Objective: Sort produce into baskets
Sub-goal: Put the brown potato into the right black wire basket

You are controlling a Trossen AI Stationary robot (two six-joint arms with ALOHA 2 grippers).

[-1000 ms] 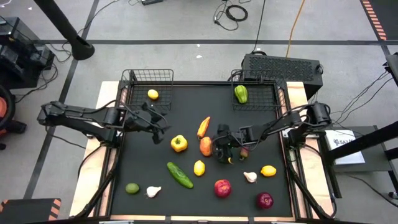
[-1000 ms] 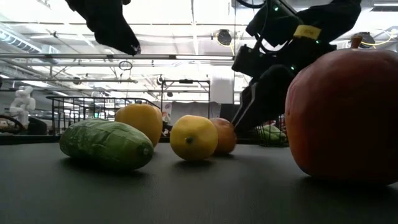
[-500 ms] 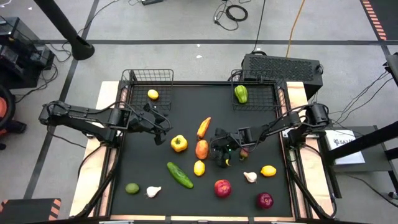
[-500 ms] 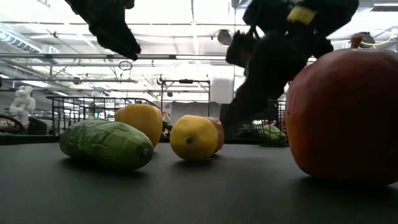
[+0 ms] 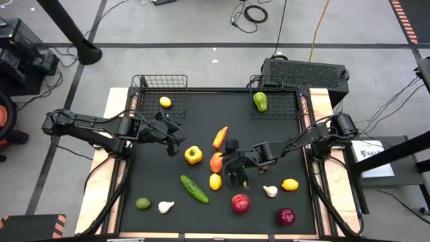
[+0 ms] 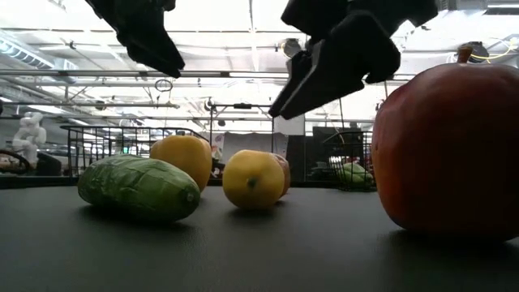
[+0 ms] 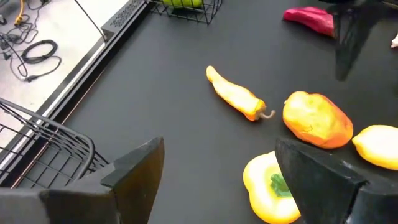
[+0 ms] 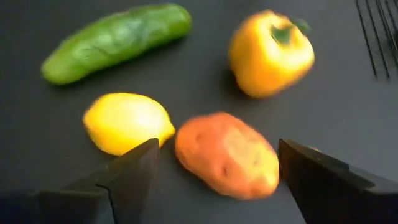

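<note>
While the right end effector point(image 5: 235, 171) hangs over the middle of the surface with its fingers spread wide and nothing between them, the trouble is plain to see: the orange, lumpy, potato-shaped vegetable point(image 8: 227, 154) it faces lies just beside a yellow lemon point(image 8: 127, 122), with a yellow bell pepper point(image 8: 271, 52) and a green cucumber point(image 8: 115, 35) close by. A descent slightly off line could put one finger on the lemon and roll it away, or pinch the rounded vegetable off-centre so it squirts out. The left end effector point(image 5: 173, 136), also spread and empty, waits near the left black wire-mesh basket point(image 5: 160, 83), where a yellow fruit already lies; a green pepper point(image 5: 260, 101) rests in the right black wire-mesh basket point(image 5: 295, 107). Most produce is scattered on the black matte surface point(image 5: 201, 107): a curved orange pepper point(image 7: 236, 101), a red apple, a red onion, white garlic and a lime along the near edge. Round the surface, cables trail over a grey floor with taped lines, and a black perforated box point(image 5: 304, 70) stands behind the right basket.
</note>
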